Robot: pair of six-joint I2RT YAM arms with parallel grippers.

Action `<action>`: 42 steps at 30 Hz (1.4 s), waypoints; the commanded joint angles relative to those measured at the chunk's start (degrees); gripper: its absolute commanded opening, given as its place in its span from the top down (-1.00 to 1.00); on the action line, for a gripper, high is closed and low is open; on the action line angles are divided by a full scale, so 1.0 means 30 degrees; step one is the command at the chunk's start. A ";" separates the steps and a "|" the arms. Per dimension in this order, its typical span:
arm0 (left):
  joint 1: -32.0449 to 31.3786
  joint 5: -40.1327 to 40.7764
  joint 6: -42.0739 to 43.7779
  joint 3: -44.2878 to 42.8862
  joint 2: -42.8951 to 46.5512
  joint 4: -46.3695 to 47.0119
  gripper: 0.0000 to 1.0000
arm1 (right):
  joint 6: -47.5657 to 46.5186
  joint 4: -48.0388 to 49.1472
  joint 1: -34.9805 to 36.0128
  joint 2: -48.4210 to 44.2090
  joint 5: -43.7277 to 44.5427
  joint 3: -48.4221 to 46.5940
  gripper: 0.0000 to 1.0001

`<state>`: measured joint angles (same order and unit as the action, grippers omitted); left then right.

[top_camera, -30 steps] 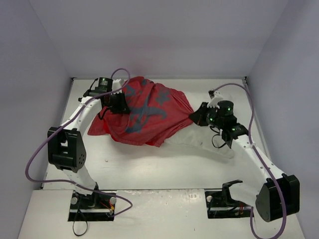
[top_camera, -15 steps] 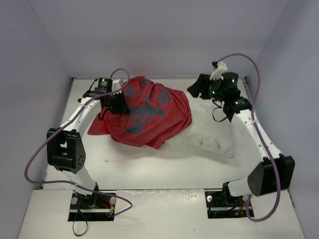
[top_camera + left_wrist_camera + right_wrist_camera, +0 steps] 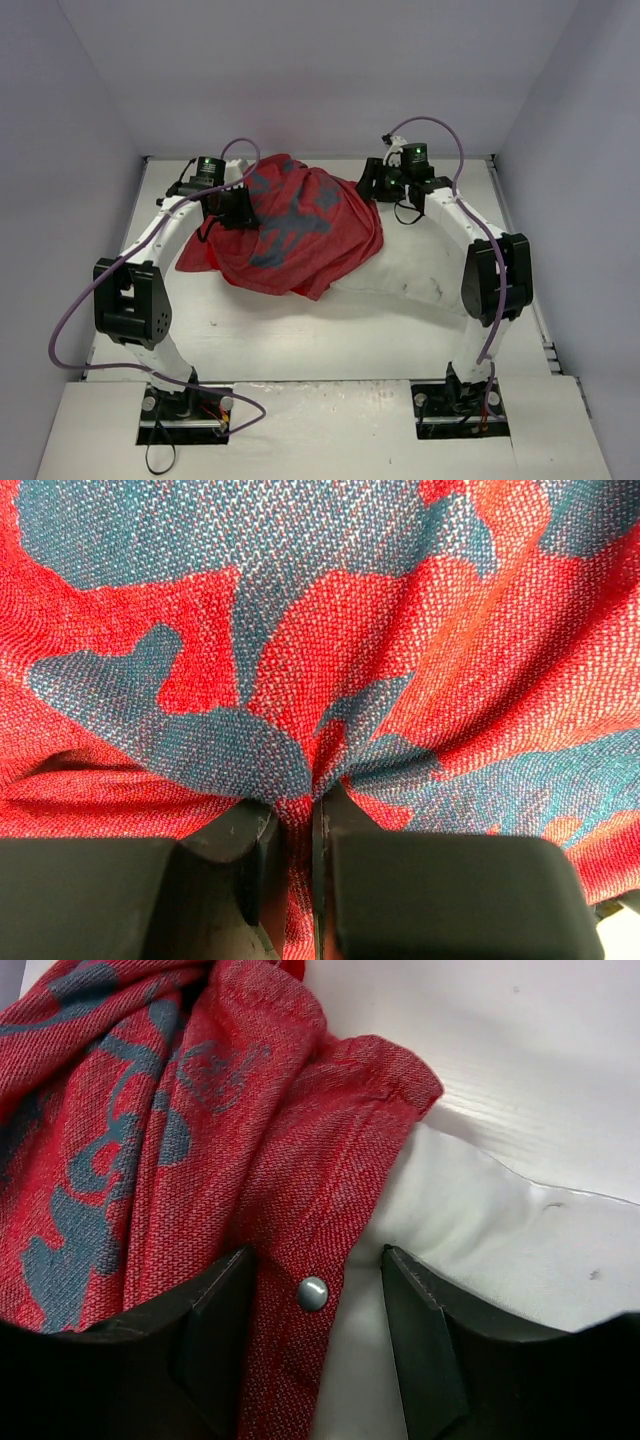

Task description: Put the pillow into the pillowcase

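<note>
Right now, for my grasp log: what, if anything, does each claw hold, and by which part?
Left claw pinches a blue-patched fold of the pillowcase. Right claw stands open astride its snap hem, holding nothing.

The pillowcase (image 3: 300, 225) hides much of the pillow (image 3: 410, 278), perhaps its left half.

A white table (image 3: 300, 330) stands inside a plain booth. The back wall (image 3: 320, 70), the left wall (image 3: 50, 200) and the right wall (image 3: 590, 180) are pale lilac-grey. The light is soft and even.
</note>
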<state>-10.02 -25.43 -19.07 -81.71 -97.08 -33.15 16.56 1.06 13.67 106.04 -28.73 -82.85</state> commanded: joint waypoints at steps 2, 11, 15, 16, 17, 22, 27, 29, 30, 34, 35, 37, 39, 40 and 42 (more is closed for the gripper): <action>-0.0058 0.0595 0.0439 -0.0829 0.1070 0.0268 1.00 | -0.0011 0.0906 0.0803 -0.0630 -0.0677 -0.0978 0.12; -0.0029 0.1269 0.0322 -0.0946 0.0807 0.0267 1.00 | -0.0656 0.0906 -0.0072 -0.2848 0.2303 -0.0481 1.00; -0.0058 0.1620 0.0117 -0.0771 0.0748 0.0267 1.00 | -0.0480 0.0965 -0.2119 -0.4815 0.3482 0.0456 1.00; -0.0058 0.1563 0.0087 -0.0741 0.0748 0.0267 1.00 | -0.0364 0.0994 -0.2416 -0.5138 0.3512 0.0980 1.00; -0.0029 0.1592 0.0029 -0.0712 0.0748 0.0267 1.00 | -0.0247 0.0994 -0.2651 -0.5750 0.3687 0.1275 1.00; -0.0029 0.1856 -0.0059 -0.0653 0.0719 0.0297 1.00 | 0.1362 0.0965 -0.3385 -0.7073 0.5327 0.4403 1.00; -0.0058 0.1768 -0.0381 -0.0828 0.0660 0.0297 1.00 | 0.2979 0.0994 -0.3620 -0.7397 0.5218 0.5907 0.92; -0.0058 0.1680 -0.0527 -0.0975 0.0602 0.0297 1.00 | 0.2424 0.1053 -0.3445 -0.7863 0.4599 0.5442 0.66; -0.0087 0.1680 -0.0847 -0.1092 0.0514 0.0268 1.00 | 0.1463 0.1053 -0.3328 -0.8156 0.4481 0.5265 0.52; -0.0088 0.1942 -0.2020 -0.1444 0.0396 0.0617 1.00 | 0.0136 0.1024 -0.3093 -1.0000 0.2641 0.4940 -0.19; -0.0087 0.2176 -0.2370 -0.1328 0.0367 0.0735 1.00 | 0.0164 0.1024 -0.3092 -1.0904 0.2170 0.5085 -0.21; -0.0116 0.2295 -0.3221 -0.1123 0.0484 0.1290 1.00 | 0.0281 0.0995 -0.3092 -1.1990 0.0187 0.5962 -0.03; -0.0088 0.2646 -0.3866 -0.0771 0.0572 0.1789 1.00 | 0.0806 0.0907 -0.3034 -1.2493 -0.1401 0.6957 0.37; -0.0116 0.3053 -0.4013 -0.0770 0.0572 0.1820 1.00 | 0.1679 0.0906 -0.3005 -1.2901 -0.2772 0.8180 0.50; -0.0058 0.3436 -0.4570 -0.0770 0.0543 0.1908 1.00 | 0.2446 0.0936 -0.2451 -1.3313 -0.3167 0.9592 0.70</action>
<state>-10.87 -19.73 -28.67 -82.61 -97.08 -31.75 20.38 3.01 4.49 66.61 -29.71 -59.40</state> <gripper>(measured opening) 0.047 0.176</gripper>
